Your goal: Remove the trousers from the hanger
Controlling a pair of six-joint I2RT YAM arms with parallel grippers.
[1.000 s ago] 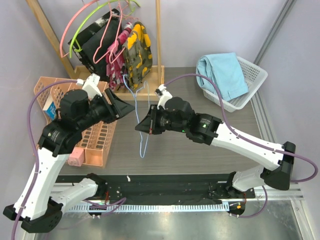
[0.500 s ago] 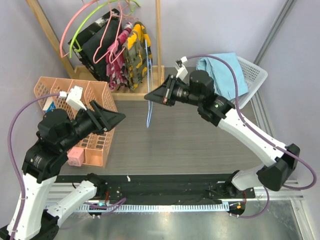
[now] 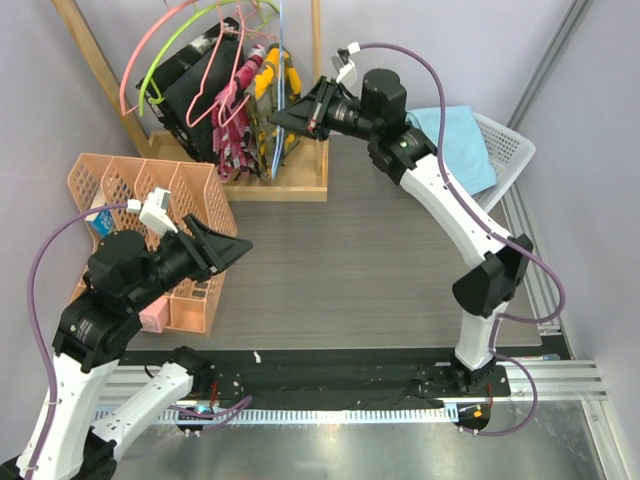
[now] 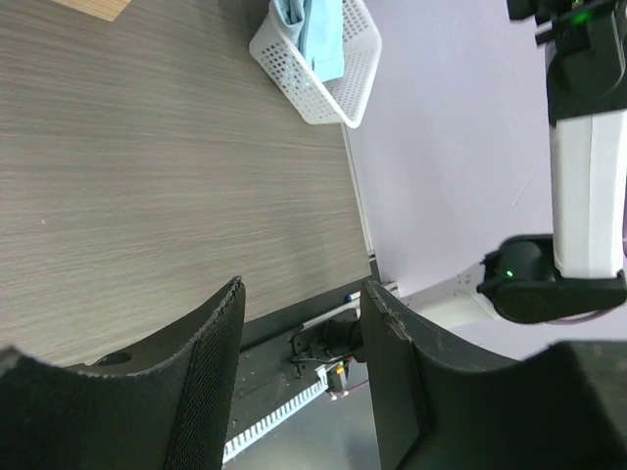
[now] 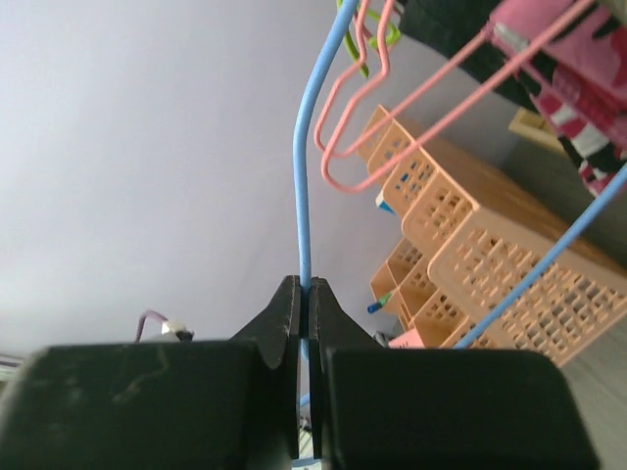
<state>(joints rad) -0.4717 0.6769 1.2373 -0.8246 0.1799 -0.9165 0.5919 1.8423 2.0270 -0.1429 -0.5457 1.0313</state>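
hanger (image 3: 281, 40) beside pink hangers (image 3: 232, 75), trousers (image 3: 455, 135) in basket (image 3: 508, 158)

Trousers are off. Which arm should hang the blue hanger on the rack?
Right. The right gripper is shut on the hanger, up beside the wooden rack. The left gripper is open and empty, high over the table by the orange bins, far from the rack.
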